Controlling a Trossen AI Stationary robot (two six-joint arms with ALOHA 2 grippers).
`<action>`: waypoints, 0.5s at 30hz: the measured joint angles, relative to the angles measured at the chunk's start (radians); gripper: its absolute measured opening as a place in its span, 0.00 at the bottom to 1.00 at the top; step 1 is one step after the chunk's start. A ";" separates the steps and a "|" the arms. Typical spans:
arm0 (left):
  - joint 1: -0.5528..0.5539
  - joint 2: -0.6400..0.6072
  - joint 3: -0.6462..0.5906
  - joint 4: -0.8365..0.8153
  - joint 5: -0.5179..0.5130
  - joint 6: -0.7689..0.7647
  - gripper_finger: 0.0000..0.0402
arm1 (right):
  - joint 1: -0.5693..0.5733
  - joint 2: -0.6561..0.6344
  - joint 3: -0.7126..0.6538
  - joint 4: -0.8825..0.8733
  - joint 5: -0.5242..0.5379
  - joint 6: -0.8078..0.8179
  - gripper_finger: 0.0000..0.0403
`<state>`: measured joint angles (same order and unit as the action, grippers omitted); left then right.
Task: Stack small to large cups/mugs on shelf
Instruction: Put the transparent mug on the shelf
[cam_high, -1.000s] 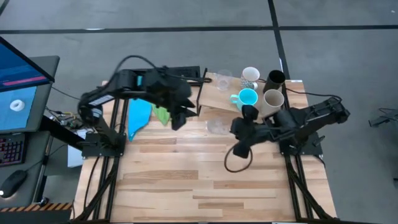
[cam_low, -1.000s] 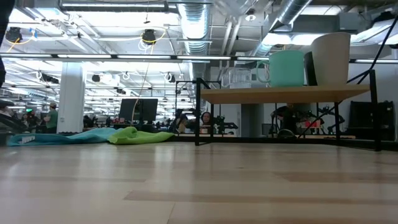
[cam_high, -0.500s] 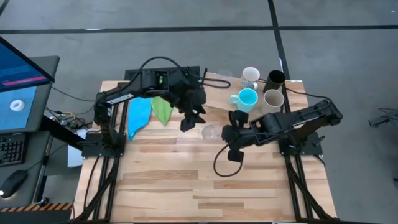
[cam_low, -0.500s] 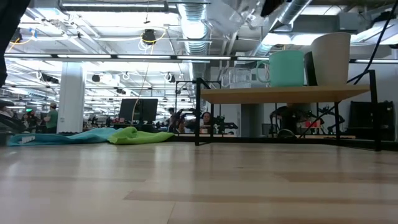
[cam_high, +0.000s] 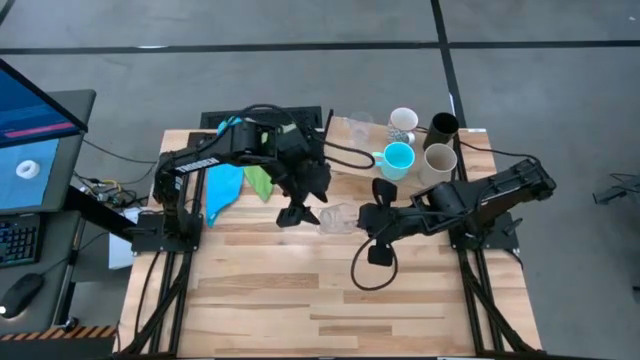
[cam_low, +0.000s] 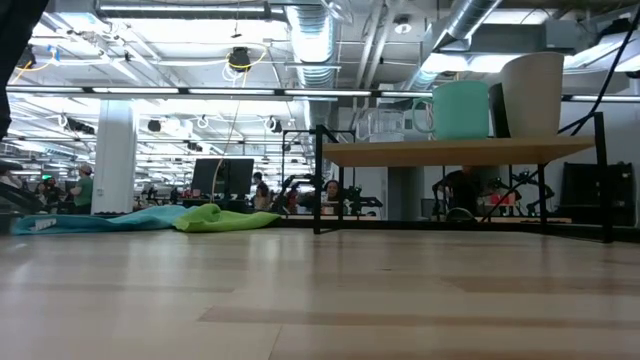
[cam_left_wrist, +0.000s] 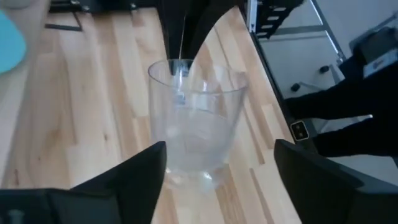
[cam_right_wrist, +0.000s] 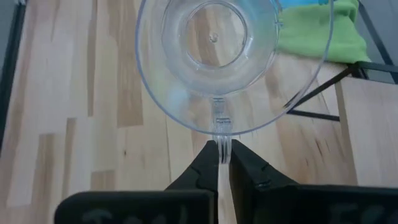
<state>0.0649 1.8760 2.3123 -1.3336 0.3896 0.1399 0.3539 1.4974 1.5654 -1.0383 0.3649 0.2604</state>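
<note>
My right gripper (cam_high: 362, 216) is shut on a small clear cup (cam_high: 338, 217), held on its side above the table's middle. My left gripper (cam_high: 305, 212) is open. Its fingers (cam_left_wrist: 134, 177) stand on either side of the cup's base (cam_left_wrist: 196, 165); I see no touch. On the shelf (cam_high: 345, 155) stand a second clear cup (cam_high: 358, 125), a white mug (cam_high: 402, 122), a black cup (cam_high: 443, 127), a cyan mug (cam_high: 397, 158) and a beige tumbler (cam_high: 439, 160). The low view shows the shelf (cam_low: 460, 152) with the cyan mug (cam_low: 460, 110) and tumbler (cam_low: 532, 95). My right gripper pinches the clear cup's handle, both fingers outside the mouth. The fingers come slanting down from the table's right. The cup lies on its side, lifted clear, mouth toward my right gripper and base toward my left gripper.
A blue cloth (cam_high: 225, 185) and a green cloth (cam_high: 262, 180) lie on the table at the far left, beside the shelf's black legs (cam_low: 318, 180). A loose black cable (cam_high: 365, 270) hangs below my right arm. Bare planks (cam_high: 330, 300) fill the near half.
My left gripper has swung from above the cloths toward the table's right and near side, up to the clear cup's base. My right gripper has carried the cup a little toward the table's left and near side; the cup has left the top of the low view.
</note>
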 joint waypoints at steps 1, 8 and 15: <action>-0.001 0.005 0.000 0.000 0.005 0.005 0.74 | 0.000 -0.002 0.001 0.010 0.000 0.000 0.09; -0.007 0.041 0.000 0.013 -0.012 0.023 0.86 | 0.000 -0.001 0.000 0.007 -0.001 -0.007 0.08; -0.006 0.070 -0.003 0.016 0.001 0.007 0.90 | -0.001 -0.001 0.000 0.036 0.000 -0.027 0.09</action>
<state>0.0590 1.9459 2.3098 -1.3178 0.3908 0.1467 0.3531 1.4967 1.5658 -1.0025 0.3645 0.2332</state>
